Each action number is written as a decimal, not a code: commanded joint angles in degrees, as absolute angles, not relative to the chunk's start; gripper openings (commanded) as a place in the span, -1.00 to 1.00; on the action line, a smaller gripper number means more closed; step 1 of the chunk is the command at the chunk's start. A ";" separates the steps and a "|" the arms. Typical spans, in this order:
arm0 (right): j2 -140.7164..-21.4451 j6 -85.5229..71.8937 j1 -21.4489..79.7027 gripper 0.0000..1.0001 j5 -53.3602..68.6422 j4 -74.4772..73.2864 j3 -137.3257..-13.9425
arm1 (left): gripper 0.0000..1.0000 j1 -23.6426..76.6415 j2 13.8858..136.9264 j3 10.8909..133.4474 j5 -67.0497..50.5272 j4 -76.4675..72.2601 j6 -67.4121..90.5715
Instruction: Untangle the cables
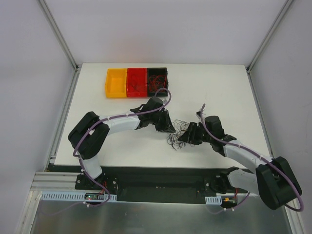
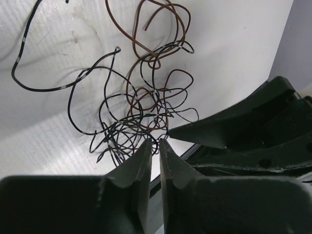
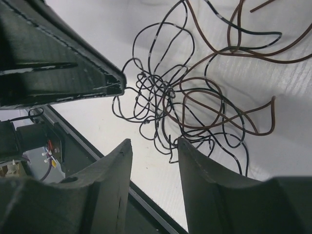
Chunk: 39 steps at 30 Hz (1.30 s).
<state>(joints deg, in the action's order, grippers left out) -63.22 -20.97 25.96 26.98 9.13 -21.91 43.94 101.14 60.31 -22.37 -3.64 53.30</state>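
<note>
The cables lie as a small dark knot on the white table, just below the middle of the overhead view. They sit wedged between the two grippers, and from up there the strands are too fine to tell apart.

In the left wrist view, black and brown loops spread over the upper half of the frame. The tangle's lower edge reaches the tips of the left gripper. Its jaws stand almost together with only a narrow slit between them, and it cannot be told whether a strand is pinched there.

The right gripper, at the bottom of its own view, has its jaws well apart and grips nothing. A loose wire end lies in the gap. Several loops run off that frame's top edge.

At the upper centre of the overhead view sit a yellow bin, a red bin and a black bin. Thin red strands show in the black one, and the red bin's contents are hard to make out.
</note>
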 commanded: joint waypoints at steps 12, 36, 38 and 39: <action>-78.39 -27.51 31.11 -0.30 10.56 11.34 -31.63 | -1.00 46.40 82.56 61.35 -24.87 -5.09 37.11; -69.80 -11.34 26.37 0.12 4.12 -4.30 -35.16 | 0.04 48.96 60.89 75.71 -1.48 24.52 21.60; -67.07 -10.29 26.37 0.18 5.70 -6.06 -35.07 | 0.08 48.96 64.41 70.69 -6.04 21.99 24.68; -65.93 -9.85 26.37 0.20 6.67 -6.41 -35.07 | 0.10 49.04 66.08 68.14 -8.41 19.71 25.48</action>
